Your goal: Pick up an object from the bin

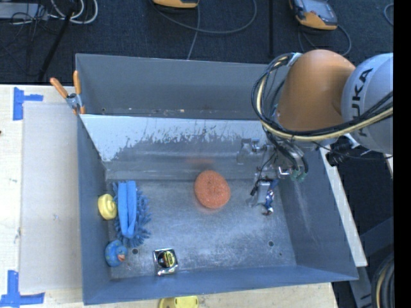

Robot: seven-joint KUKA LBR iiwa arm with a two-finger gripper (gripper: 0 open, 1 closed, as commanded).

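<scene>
The rough orange round pad (212,189) lay near the middle of the grey metal bin (192,101), on bare floor and touching nothing. The gripper (264,196) hung just to its right, low by the right wall, not over it; whether it was spread or pressed together could not be told. A good pick probably called for centring over the pad first, then descending straight. The blue fringed brush (128,213), small yellow toy (106,206) and black-and-yellow tape measure (166,260) lay well apart at the left, unlikely to interfere.
</scene>
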